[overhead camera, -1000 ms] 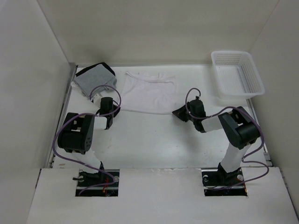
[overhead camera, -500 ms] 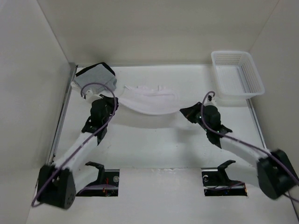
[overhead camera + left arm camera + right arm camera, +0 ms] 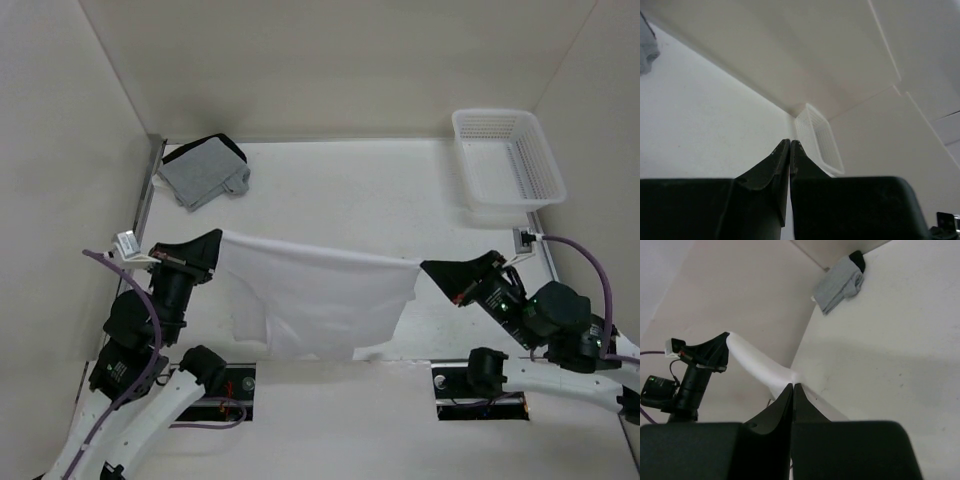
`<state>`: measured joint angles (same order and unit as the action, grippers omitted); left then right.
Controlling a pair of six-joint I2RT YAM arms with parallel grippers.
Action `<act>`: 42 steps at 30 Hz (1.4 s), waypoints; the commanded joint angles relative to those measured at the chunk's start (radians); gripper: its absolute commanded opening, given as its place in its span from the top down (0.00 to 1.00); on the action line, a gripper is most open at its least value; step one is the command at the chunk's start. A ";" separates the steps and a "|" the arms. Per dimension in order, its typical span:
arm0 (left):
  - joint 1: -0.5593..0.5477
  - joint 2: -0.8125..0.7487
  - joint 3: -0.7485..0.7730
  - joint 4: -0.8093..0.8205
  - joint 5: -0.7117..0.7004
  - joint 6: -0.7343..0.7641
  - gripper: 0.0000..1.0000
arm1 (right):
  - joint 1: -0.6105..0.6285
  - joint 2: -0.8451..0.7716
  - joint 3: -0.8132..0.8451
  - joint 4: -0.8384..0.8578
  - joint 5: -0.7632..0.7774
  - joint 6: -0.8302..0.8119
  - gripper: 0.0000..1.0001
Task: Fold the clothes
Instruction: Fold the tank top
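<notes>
The clothes, one white T-shirt [image 3: 310, 300], hang in the air over the near part of the table, stretched between my two grippers. The left gripper [image 3: 218, 240] is shut on the shirt's upper left corner, and the right gripper [image 3: 424, 267] is shut on its upper right corner. In the right wrist view the fingertips [image 3: 792, 385] pinch the white fabric [image 3: 757, 365], which runs taut across to the left gripper [image 3: 726, 340]. In the left wrist view the gripper [image 3: 790, 142] is shut tight, and the cloth barely shows between its fingers.
A grey garment with black trim [image 3: 205, 172] lies folded in the back left corner. A white mesh basket [image 3: 508, 158] stands at the back right, against the wall. White walls close the table in on three sides.
Both arms have drawn back toward the near edge and risen. The shirt, earlier lying at the back of the table, now hangs spread between them.
</notes>
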<state>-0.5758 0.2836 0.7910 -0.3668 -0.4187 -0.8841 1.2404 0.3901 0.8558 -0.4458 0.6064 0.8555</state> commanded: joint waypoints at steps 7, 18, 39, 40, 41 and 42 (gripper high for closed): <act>0.052 0.351 -0.170 0.173 -0.058 0.085 0.99 | -0.386 0.329 -0.127 0.221 -0.153 -0.151 1.00; 0.303 1.156 -0.061 0.675 0.109 0.067 0.99 | -0.882 1.127 -0.020 0.746 -0.617 -0.101 1.00; 0.290 0.550 -0.452 0.510 0.198 0.010 0.98 | -0.761 0.640 -0.428 0.650 -0.565 -0.047 1.00; 0.288 0.502 -0.469 0.482 0.198 0.008 0.98 | -0.738 0.597 -0.451 0.627 -0.544 -0.044 1.00; 0.285 0.450 -0.483 0.447 0.202 0.008 0.98 | -0.717 0.555 -0.474 0.599 -0.522 -0.035 1.00; 0.284 0.406 -0.495 0.416 0.204 0.008 0.98 | -0.692 0.515 -0.492 0.566 -0.507 -0.023 1.00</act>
<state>-0.2848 0.7933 0.3172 0.1059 -0.2260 -0.8604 0.5014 0.9958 0.3943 0.1684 0.0261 0.8028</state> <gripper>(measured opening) 0.022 0.005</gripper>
